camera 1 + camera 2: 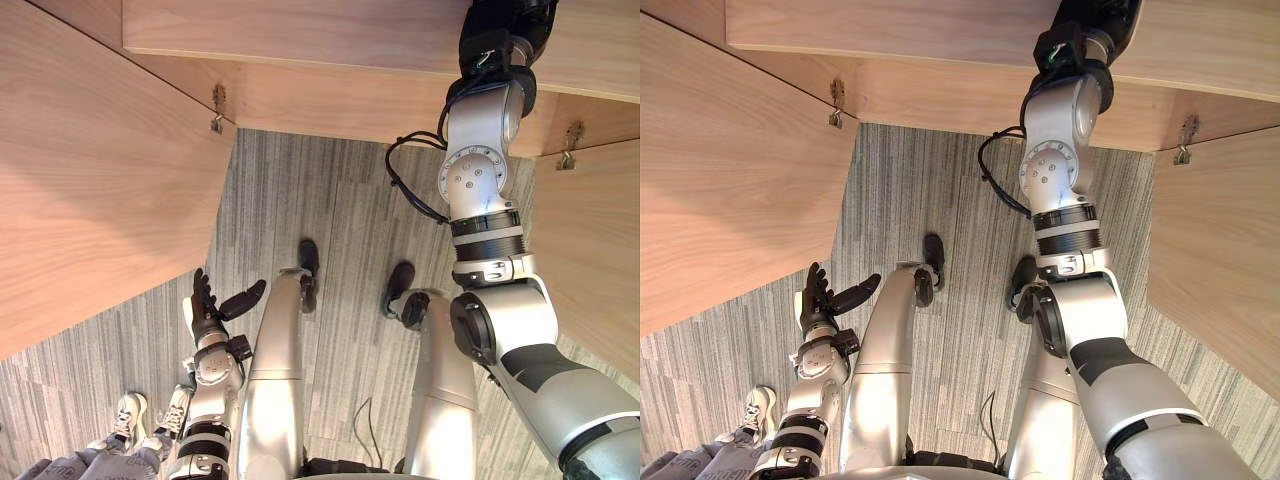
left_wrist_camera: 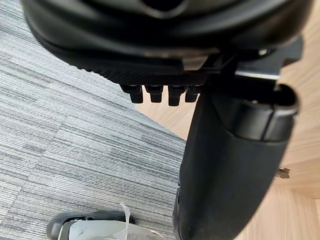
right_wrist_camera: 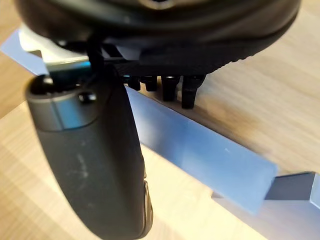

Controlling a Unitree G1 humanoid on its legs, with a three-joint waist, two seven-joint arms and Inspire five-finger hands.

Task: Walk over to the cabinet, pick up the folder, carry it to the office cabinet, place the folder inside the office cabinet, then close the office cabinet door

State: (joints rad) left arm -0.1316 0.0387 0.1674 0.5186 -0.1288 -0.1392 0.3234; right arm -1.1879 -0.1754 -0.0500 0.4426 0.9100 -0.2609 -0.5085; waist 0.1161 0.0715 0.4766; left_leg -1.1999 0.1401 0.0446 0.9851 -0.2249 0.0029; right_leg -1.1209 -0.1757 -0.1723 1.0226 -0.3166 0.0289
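The picture's edge cut off your right hand [image 3: 160,30] at the cabinet [image 1: 300,40] top board; inside the cabinet that hand covered part of the folder [image 3: 210,155], its grip unclear.

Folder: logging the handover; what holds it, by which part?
Cannot tell: the right hand straddles the blue folder's long edge, grip unclear; the left hand is empty.

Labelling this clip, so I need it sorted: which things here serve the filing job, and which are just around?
Job: blue folder; office cabinet; its open door; right hand over the folder.
Around: left hand, idle; a person's shoes; carpet.
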